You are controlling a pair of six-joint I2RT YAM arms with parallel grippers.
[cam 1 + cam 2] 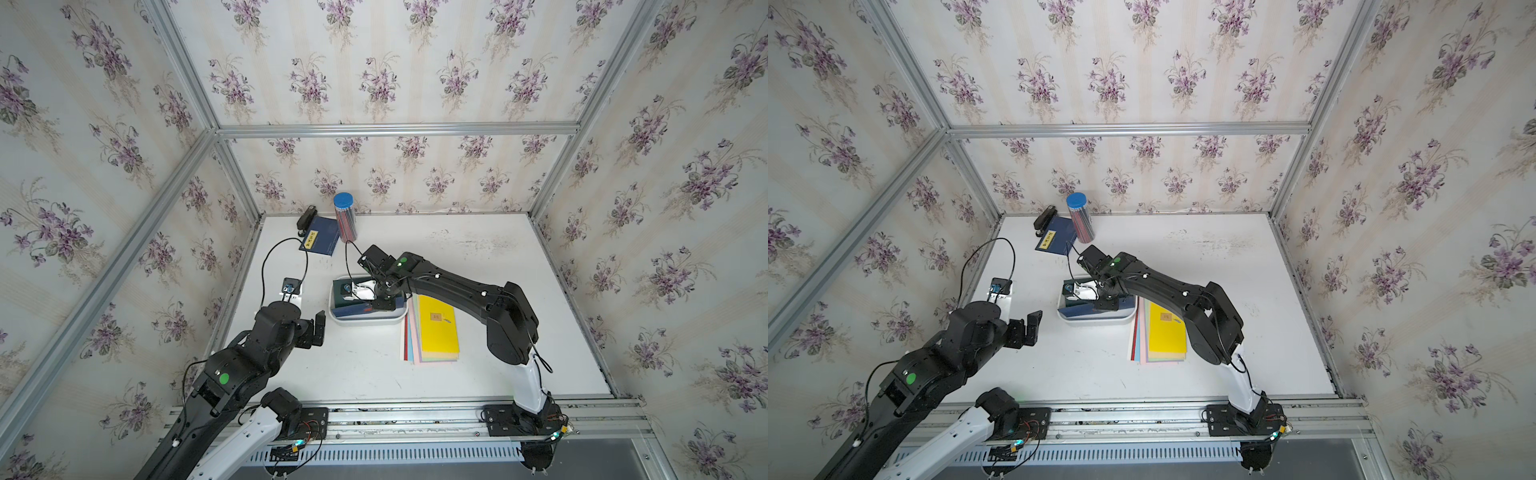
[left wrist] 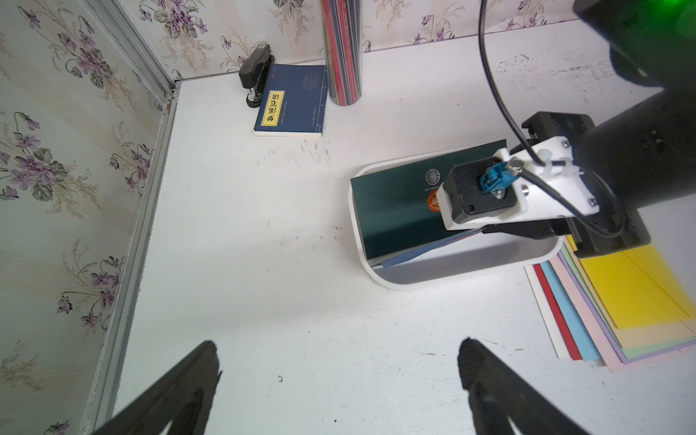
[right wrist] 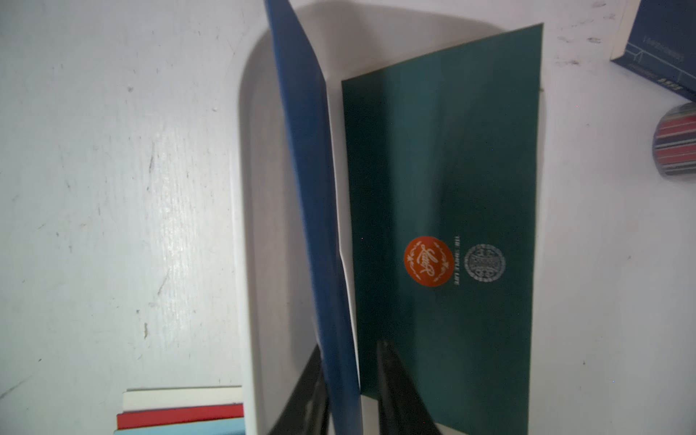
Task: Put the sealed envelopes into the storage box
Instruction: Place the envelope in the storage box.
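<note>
The storage box (image 1: 365,321) (image 2: 452,277) is a shallow white tray in the middle of the table. A dark green envelope (image 3: 452,169) with an orange seal lies tilted in it, one end up on the rim. My right gripper (image 3: 350,346) reaches down into the box with its jaws slightly parted. A dark blue envelope (image 3: 305,150) stands on edge between them, blurred, with a gap to one finger. The other sealed envelopes form a fanned stack with yellow on top (image 1: 438,332) (image 2: 640,286), just right of the box. My left gripper (image 2: 338,342) hangs wide open and empty over bare table left of the box.
A navy booklet with a yellow label (image 1: 320,241), a black stapler (image 1: 306,218) and a clear blue-lidded pencil tube (image 1: 345,218) stand at the back left corner. Aluminium frame rails and papered walls close in the table on three sides.
</note>
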